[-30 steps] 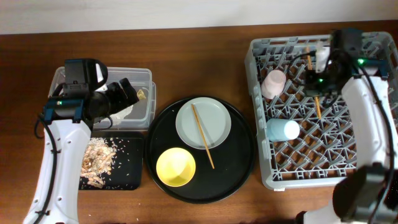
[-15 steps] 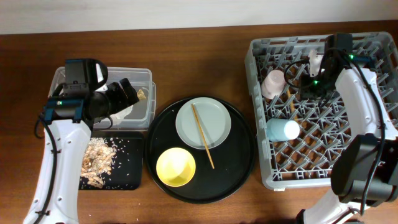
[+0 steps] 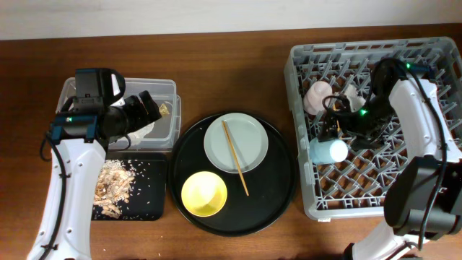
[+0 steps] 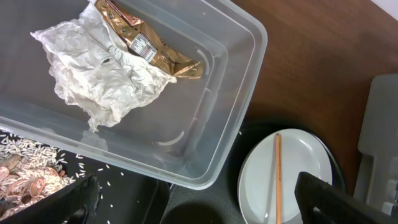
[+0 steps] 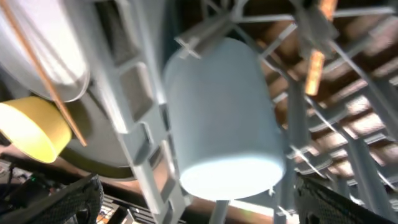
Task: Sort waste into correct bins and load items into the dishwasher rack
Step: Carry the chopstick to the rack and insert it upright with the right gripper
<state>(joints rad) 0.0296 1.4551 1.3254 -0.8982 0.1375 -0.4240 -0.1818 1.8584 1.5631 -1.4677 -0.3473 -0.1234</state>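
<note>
The grey dishwasher rack holds a pink cup and a light-blue cup lying on its side. My right gripper hangs open inside the rack, just above the blue cup, gripping nothing. An orange-brown chopstick lies among the pegs. A second chopstick rests across the white plate, beside the yellow bowl. My left gripper is open over the clear box, which holds the tissue and the gold wrapper.
Plate and bowl sit on a large round black tray in the middle. A shallow black rectangular tray at the front left holds beige food scraps. Bare brown table lies between the round tray and the rack.
My right gripper went from shut to open and swung from the rack's far side down toward the blue cup. The chopstick stayed in the rack. The left arm has not moved.
</note>
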